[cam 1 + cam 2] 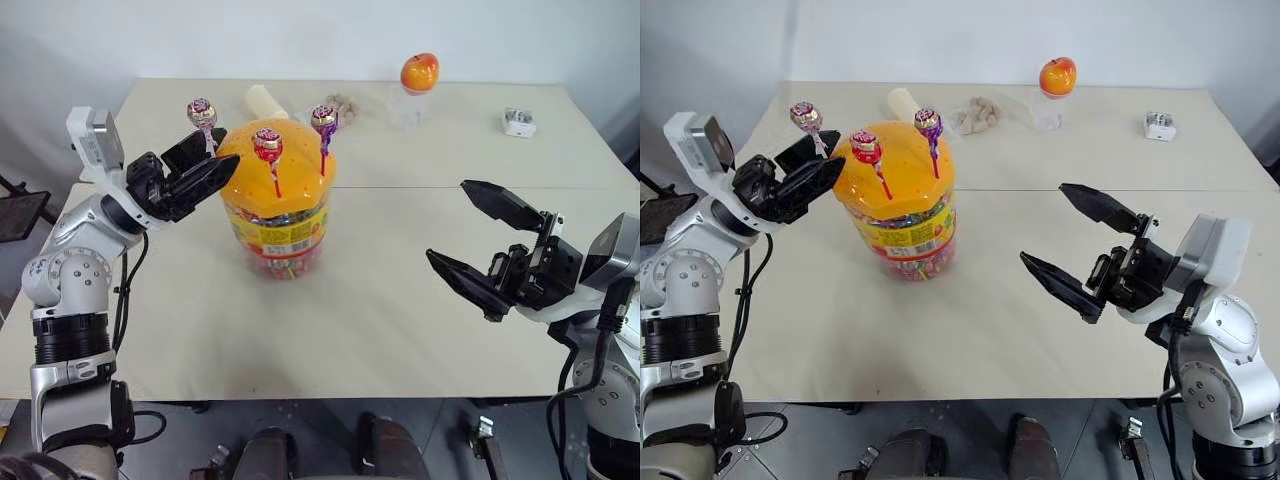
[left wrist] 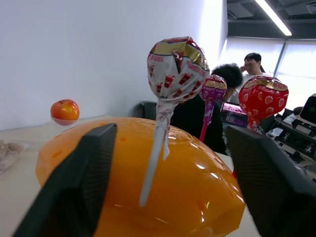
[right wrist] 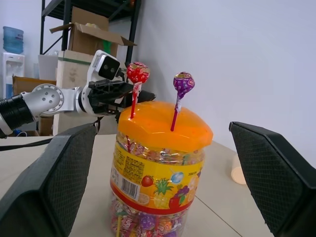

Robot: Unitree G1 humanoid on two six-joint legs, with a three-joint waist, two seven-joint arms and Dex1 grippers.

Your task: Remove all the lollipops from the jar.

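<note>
The left gripper [image 1: 205, 165] sits at the jar's upper left edge, its two black fingers [image 2: 84, 182] spread apart on either side of the pinkish lollipop's [image 1: 201, 112] stick, not visibly pressing it. That lollipop stands upright in the domed orange lid [image 1: 275, 170], its wrapped head above the fingertips. Just to the right of this claw, the jar [image 1: 277, 235] stands on the table [image 1: 400, 290], with wrapped sweets showing through its clear wall. The red-pink lollipop [image 1: 267, 144] stands in the lid's middle, a little beyond the left claw's tips, and the purple lollipop [image 1: 323, 118] rises further right, at the lid's far side. Well to the right of the jar, the right gripper [image 1: 462, 230] hangs above the table with its fingers wide apart and nothing between them, pointing back toward the jar.
</note>
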